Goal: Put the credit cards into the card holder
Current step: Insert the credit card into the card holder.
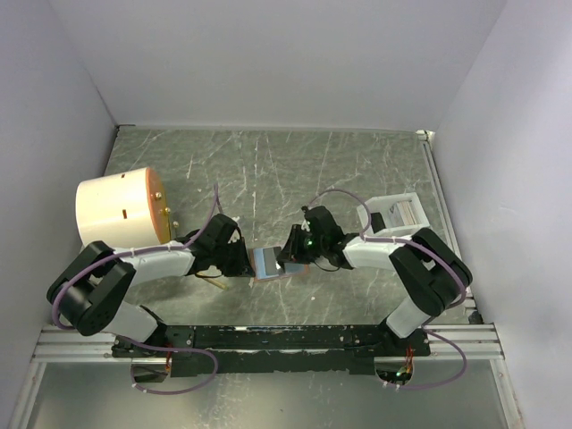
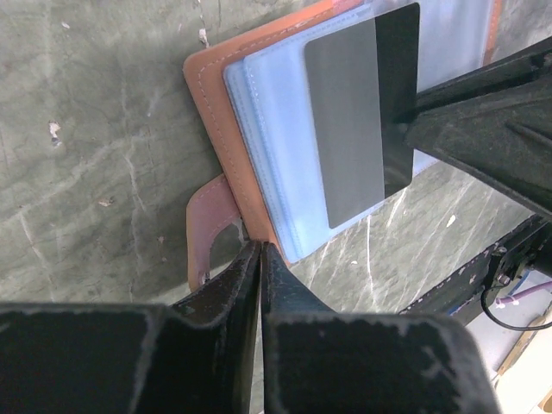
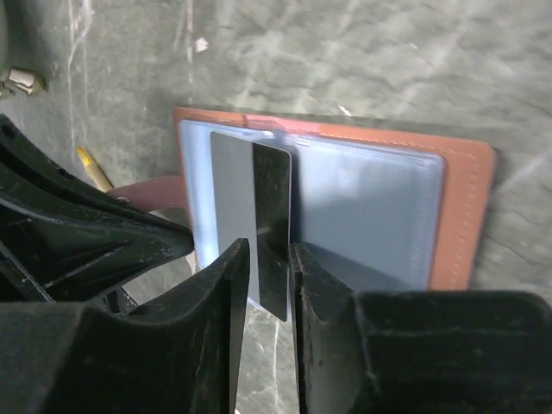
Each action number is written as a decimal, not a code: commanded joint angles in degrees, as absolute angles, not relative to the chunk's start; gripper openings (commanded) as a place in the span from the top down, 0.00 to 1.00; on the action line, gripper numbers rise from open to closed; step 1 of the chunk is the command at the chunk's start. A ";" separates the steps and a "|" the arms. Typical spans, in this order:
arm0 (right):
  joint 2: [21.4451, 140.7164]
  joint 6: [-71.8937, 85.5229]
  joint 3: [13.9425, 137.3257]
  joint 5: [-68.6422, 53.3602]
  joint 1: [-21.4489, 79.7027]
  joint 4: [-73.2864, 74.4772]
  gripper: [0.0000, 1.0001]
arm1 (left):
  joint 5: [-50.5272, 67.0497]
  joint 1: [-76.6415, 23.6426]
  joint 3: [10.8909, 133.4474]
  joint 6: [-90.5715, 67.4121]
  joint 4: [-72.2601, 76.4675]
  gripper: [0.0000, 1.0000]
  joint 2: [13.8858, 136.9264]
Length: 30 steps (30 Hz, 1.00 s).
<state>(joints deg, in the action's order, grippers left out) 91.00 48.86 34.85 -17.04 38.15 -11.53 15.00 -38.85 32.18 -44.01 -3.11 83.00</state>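
- While the wallet (image 1: 268, 262) lies open and flat on the table (image 1: 268, 170), close to the near edge and about midway between the left and right edges, both grippers meet at it.
- Wallet: tan leather cover underneath, clear sleeves (image 2: 276, 129) facing up. The snap tab (image 2: 211, 207) sticks out on the left arm's side.
- Card (image 2: 345, 121): black, looking grey where the sleeve covers it, partly slid into the top sleeve. The end nearest the right arm pokes just past the sleeve edge.
- Right gripper (image 3: 269, 244): jaws a little apart, right over the card's near end, and the uncovered part shows in the gap. The card is wider than the gap, so it is not clamped between them. One finger meets the card's uncovered side in the left wrist view.
- Left gripper (image 2: 259, 248): jaws together, pinched on the wallet's leather edge just beside the tab.
- Cream cylinder (image 1: 116, 210): near the left edge, well apart from the wallet.
- White tray (image 1: 391, 199): near the right edge, beyond the right arm and apart from the wallet.
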 commanded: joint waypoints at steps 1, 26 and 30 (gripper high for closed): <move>90.81 45.29 37.62 -15.27 39.29 -6.06 0.69 | 13.93 -39.46 32.47 -44.06 -3.02 0.84 81.12; 96.63 45.60 39.67 -21.11 41.79 -11.64 0.80 | 11.09 -39.32 34.32 -43.46 -3.07 0.88 82.36; 98.22 44.74 40.74 -21.78 42.10 -11.05 0.84 | 10.26 -39.32 34.84 -43.16 -3.81 0.88 82.18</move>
